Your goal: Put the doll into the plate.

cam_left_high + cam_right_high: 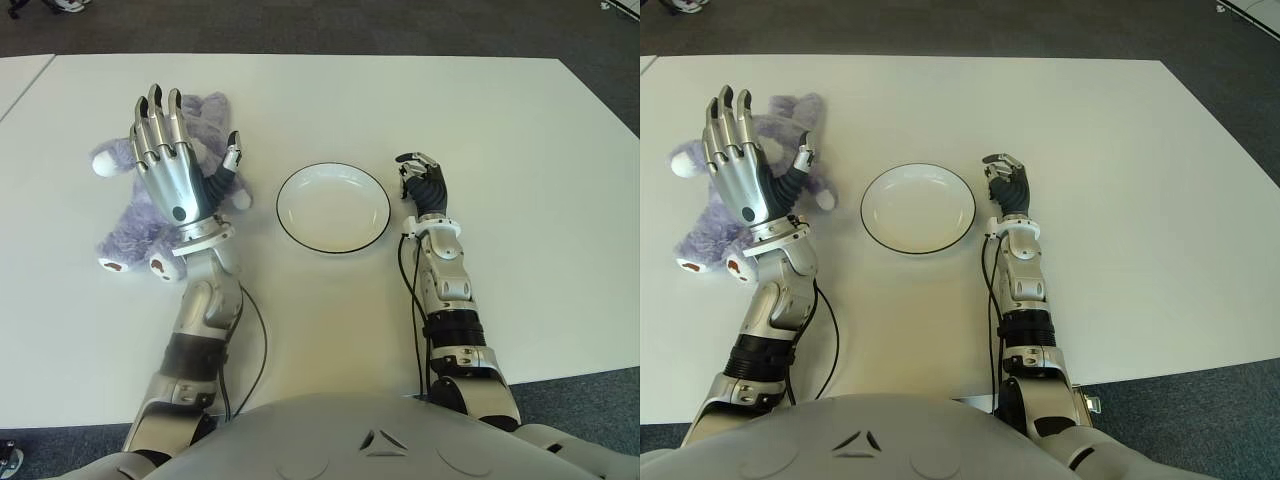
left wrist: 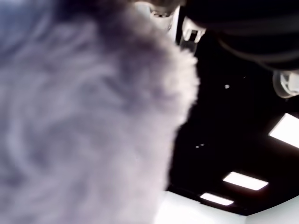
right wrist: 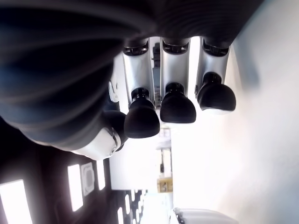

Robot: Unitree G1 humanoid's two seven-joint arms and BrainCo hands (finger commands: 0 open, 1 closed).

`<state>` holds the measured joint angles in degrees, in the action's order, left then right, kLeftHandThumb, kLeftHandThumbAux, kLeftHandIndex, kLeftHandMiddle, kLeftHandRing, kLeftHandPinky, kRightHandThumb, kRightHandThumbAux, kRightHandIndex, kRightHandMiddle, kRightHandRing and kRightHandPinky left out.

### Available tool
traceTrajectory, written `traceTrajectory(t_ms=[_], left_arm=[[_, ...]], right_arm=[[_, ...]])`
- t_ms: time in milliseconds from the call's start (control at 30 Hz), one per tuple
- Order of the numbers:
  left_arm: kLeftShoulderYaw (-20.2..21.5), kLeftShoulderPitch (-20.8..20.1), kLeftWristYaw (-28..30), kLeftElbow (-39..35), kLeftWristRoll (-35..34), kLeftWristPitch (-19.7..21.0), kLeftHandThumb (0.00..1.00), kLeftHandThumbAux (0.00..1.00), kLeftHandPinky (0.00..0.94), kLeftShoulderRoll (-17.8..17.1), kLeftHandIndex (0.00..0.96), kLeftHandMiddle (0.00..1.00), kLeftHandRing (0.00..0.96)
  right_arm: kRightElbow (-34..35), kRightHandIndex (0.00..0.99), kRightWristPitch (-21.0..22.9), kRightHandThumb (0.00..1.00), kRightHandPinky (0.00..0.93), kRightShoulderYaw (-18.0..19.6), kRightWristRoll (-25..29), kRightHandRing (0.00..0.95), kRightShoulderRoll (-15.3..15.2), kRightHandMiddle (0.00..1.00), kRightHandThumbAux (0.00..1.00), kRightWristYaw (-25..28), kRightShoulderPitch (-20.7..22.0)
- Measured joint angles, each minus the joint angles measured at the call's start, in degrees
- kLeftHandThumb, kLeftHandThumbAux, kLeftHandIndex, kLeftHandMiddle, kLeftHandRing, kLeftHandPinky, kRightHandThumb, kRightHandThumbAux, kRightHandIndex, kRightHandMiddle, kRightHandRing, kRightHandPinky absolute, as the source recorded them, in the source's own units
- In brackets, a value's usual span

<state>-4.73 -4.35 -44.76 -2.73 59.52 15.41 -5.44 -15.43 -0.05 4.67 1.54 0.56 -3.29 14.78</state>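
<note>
White and broad, the desk [image 1: 520, 150] fills the view, with dark carpet [image 1: 300, 25] beyond its far edge; a fluffy lilac-grey plush doll [image 1: 130, 225] with white paws lies on the left side of the desk, well short of the round white plate with a thin dark rim [image 1: 333, 207] that sits at the centre; the plate holds nothing.

The robot's silver left hand [image 1: 165, 160] is above the doll, its back turned up and its wrist nearest the robot; the four long fingers [image 1: 150, 125] are stretched straight toward the far side and the thumb [image 1: 232, 152] juts out to the right; they are released and grip nothing, though the left wrist view is filled with fur, so the palm seems very close to the toy.

The right hand [image 1: 420, 175] shows just right of the plate, idle, its black-tipped fingers curled inward and holding nothing.

Risks from here, as a judgement: the fingers could close on loose fur alone, and the soft doll might sag or slip free during the carry; a low sweep to the right could also nudge the plate.
</note>
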Motion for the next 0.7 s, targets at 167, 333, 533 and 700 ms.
traceTrajectory(t_ms=[167,333,533,700], left_arm=[[0.9,0.0,0.5,0.0,-0.6,2.1,0.181,0.188,0.000,-0.2,0.000,0.000,0.000],[1.5,0.1,1.3,-0.1,-0.8,4.0,0.151,0.191,0.000,-0.4,0.000,0.000,0.000],[1.8,0.0,3.2,-0.7,-0.7,8.0,0.154,0.185,0.000,-0.4,0.000,0.000,0.000],[2.1,0.0,6.5,-1.8,-0.5,12.3,0.169,0.178,0.000,-0.4,0.000,0.000,0.000]], right_arm=[[0.0,0.439,0.0,0.699,0.822,-0.1,0.0,0.827,0.1,0.843,0.722,0.1,0.1],[-0.1,0.439,0.0,0.699,0.827,-0.2,0.0,0.828,0.2,0.843,0.722,0.1,0.1],[-0.2,0.439,0.0,0.700,0.824,-0.4,0.0,0.826,0.2,0.841,0.722,0.1,0.2],[-0.2,0.439,0.0,0.700,0.826,-0.5,0.0,0.828,0.0,0.842,0.721,0.1,0.2]])
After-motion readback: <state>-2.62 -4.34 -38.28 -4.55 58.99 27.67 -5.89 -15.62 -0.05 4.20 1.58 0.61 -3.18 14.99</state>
